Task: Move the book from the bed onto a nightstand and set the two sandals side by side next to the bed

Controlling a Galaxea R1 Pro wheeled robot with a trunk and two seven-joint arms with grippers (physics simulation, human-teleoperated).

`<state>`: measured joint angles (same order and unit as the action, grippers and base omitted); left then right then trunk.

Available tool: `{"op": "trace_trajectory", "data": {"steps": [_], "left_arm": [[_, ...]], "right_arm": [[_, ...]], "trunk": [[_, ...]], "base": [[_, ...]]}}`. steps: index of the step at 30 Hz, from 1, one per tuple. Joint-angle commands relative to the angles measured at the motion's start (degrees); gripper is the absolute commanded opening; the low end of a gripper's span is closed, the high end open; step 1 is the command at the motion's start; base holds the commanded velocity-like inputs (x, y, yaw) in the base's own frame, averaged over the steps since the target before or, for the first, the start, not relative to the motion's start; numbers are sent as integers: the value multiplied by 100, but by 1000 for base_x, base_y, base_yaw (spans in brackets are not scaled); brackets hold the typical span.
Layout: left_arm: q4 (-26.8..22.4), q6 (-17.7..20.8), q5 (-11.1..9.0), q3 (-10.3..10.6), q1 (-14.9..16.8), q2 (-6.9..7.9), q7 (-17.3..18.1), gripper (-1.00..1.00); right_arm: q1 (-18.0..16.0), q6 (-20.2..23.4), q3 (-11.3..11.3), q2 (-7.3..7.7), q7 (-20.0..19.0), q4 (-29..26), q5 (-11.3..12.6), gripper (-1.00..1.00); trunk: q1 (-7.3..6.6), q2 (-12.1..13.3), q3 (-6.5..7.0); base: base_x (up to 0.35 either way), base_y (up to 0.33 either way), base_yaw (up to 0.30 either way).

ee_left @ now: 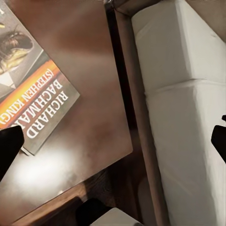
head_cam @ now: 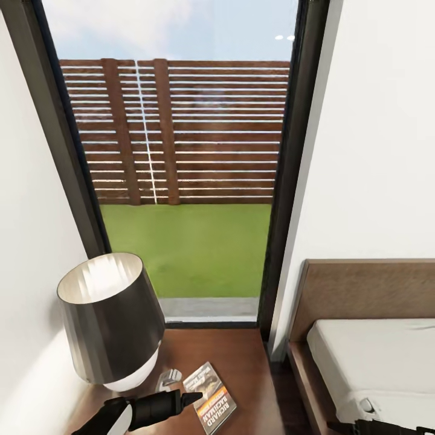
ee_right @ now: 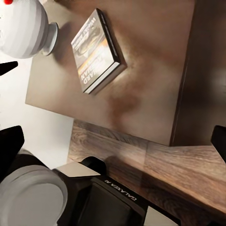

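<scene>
Head view: the book (head_cam: pixel 209 397) lies flat, cover up, on the glossy top of the nightstand (head_cam: pixel 238 356), just beside the white base of a table lamp (head_cam: pixel 112 317) with a dark shade. The left gripper (head_cam: pixel 192 397) hangs over the near edge of the nightstand with its dark fingertip next to the book; whether they touch cannot be told. To the right stands the bed (head_cam: pixel 374 356), with brown headboard and pale mattress. Behind the nightstand a tall dark-framed window (head_cam: pixel 181 163) looks onto grass and a slatted fence.

Left wrist view: the book (ee_left: pixel 33 94) rests on the nightstand (ee_left: pixel 94 84), its orange band and white lettering legible. The 2 fingertips of the left gripper (ee_left: pixel 115 141) sit far apart at opposite frame edges with nothing between them, so the jaws stand wide and empty. The bed (ee_left: pixel 183 108) runs alongside.

Right wrist view: the book (ee_right: pixel 96 52) lies near the lamp base (ee_right: pixel 23 28) on the nightstand (ee_right: pixel 141 70), above plank floor (ee_right: pixel 179 165). The right gripper (ee_right: pixel 115 141) also has its fingertips spread wide, holding nothing.

Handling, as a judgement: the paperback looks light, thin and somewhat flexible, and likely slides easily on the polished wood. A grip across the spine or a free long edge would suit. The book step appears complete; the 2 sandals remain.
</scene>
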<state>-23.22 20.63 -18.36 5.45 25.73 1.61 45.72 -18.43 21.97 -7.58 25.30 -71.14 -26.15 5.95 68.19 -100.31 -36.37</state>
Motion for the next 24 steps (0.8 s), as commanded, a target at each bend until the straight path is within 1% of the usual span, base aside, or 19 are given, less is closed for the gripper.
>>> {"op": "trace_trajectory", "data": {"steps": [1, 6, 11, 15, 18, 20, 24], "left_arm": [[-3, 47, -57, 36, 2, 6, -9, 100], [1, 41, -54, 36, 2, 6, -24, 100], [100, 38, -52, 36, 3, 8, -32, 100], [331, 14, -14, 36, 2, 7, -41, 100], [442, -91, 94, 36, 2, 7, -44, 100], [629, -222, 191, 36, 2, 6, -45, 100], [1068, -554, 266, 36, 2, 6, -46, 100]], "right_arm": [[-2, 55, -7, -3, -11, 2, 20, 100], [-2, 53, -7, -7, -6, 17, 20, 100], [-2, 29, -7, -7, -5, 364, 4, 100], [-2, -270, -7, -15, -4, 529, 7, 100], [-2, -457, -7, -32, -5, 561, 12, 100], [-2, -524, -11, -37, -3, 590, 13, 100], [-2, -743, -9, -41, -1, 1012, 9, 100]], "trunk": [[-23, 39, 13], [-133, 239, 102], [-243, 440, 192], [-331, 600, 264], [-397, 721, 318], [-441, 801, 354], [-528, 961, 426]], "base": [[0, 0, 0], [0, 0, 0], [0, 0, 0], [0, 0, 0], [0, 0, 0], [0, 0, 0], [0, 0, 0]]}}
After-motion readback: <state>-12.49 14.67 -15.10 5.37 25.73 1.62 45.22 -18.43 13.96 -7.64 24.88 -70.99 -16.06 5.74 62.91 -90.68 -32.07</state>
